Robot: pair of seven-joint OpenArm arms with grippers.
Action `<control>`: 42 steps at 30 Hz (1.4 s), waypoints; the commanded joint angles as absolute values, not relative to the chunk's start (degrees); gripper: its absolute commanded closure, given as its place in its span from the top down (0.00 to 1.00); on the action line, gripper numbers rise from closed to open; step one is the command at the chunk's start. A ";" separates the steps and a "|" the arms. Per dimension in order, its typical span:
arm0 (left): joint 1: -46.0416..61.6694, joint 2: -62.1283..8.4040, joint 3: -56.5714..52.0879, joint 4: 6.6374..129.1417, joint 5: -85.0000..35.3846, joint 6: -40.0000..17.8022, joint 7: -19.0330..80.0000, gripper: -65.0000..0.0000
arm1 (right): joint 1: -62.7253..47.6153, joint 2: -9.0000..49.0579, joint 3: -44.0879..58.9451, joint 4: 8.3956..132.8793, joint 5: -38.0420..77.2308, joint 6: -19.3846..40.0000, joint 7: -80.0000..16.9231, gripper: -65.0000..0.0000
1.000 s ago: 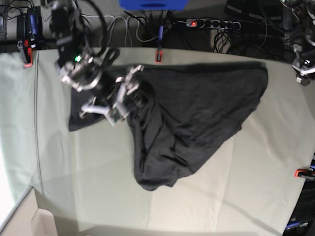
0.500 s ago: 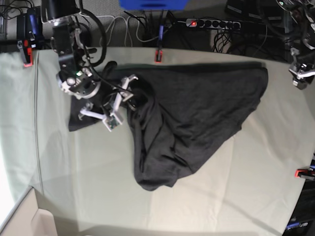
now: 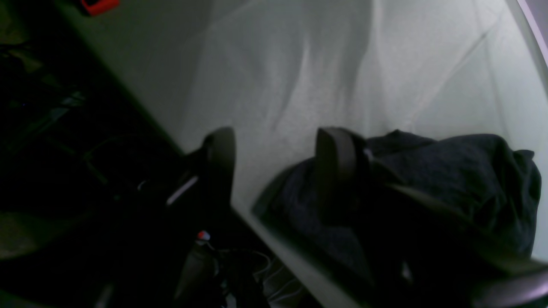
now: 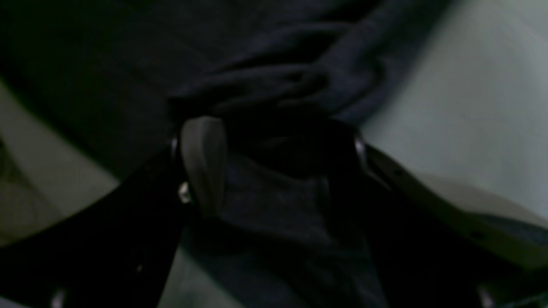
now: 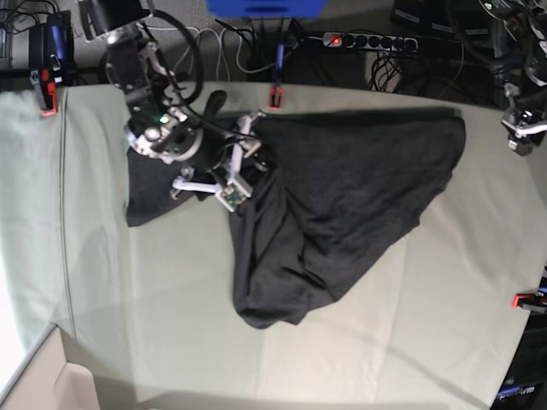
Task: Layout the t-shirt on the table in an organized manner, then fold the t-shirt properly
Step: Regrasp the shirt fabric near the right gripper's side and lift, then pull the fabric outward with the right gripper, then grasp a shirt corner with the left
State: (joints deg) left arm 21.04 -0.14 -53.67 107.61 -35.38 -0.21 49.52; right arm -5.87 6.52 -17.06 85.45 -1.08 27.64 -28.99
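Note:
The dark t-shirt (image 5: 342,179) lies crumpled on the table (image 5: 410,342), bunched into folds toward the front and with one flap out to the left. My right gripper (image 5: 242,166) is low over the shirt's left part. In the right wrist view the right gripper (image 4: 274,141) is open, its jaws wide on either side of a bunched fold of the t-shirt (image 4: 265,77). At the table's right edge my left gripper (image 5: 521,128) hangs away from the shirt. Seen from the left wrist, the left gripper (image 3: 278,137) stands open over bare table (image 3: 299,64), the t-shirt (image 3: 449,179) beside it.
Red-orange clamps (image 5: 275,96) (image 5: 47,102) (image 5: 526,301) grip the table's edges. A power strip (image 5: 367,40) and cables lie behind the far edge. A cardboard box corner (image 5: 34,384) shows at the front left.
My right gripper has swung right and further onto the shirt's left folds, nudging the left flap a little. The left arm has stayed at the right edge.

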 commanded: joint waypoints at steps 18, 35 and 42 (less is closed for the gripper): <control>20.97 -0.84 -54.11 108.62 -36.18 -0.40 48.75 0.45 | -2.07 10.07 -15.25 89.80 -0.40 27.82 -30.02 0.00; 20.26 -0.48 -53.93 108.62 -36.26 -0.40 48.75 0.45 | 25.71 16.40 -4.44 77.85 -0.40 27.82 -33.01 0.00; 20.26 -0.48 -53.93 108.62 -36.26 -0.40 48.75 0.46 | 29.76 16.84 -4.18 63.25 -0.48 27.82 -33.54 0.25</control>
State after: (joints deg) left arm 20.16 0.14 -53.78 107.61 -35.77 -0.19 49.52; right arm 27.97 16.19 -4.60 62.26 -1.02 28.14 -34.79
